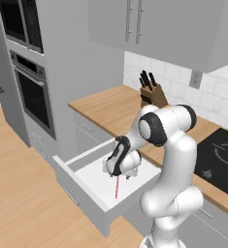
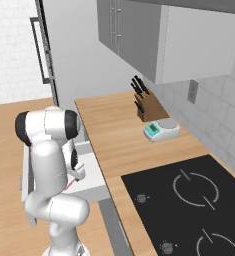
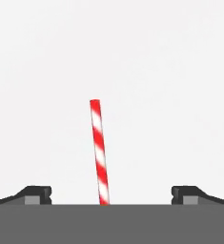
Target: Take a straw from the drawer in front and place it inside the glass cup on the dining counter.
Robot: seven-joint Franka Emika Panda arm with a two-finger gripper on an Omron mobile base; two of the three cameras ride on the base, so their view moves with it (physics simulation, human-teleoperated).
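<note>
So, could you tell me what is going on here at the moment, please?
The robot arm is reaching down into the open drawer below the wooden worktop. Its claw is open, with the red-and-white striped straw lying on the drawer's white floor between the two fingertips. Nothing is gripped yet, so the straw has not been picked up.

The thin straight straw (image 3: 98, 152) was red with white stripes, lying on the wide shallow drawer's (image 1: 98, 186) white interior.
</note>
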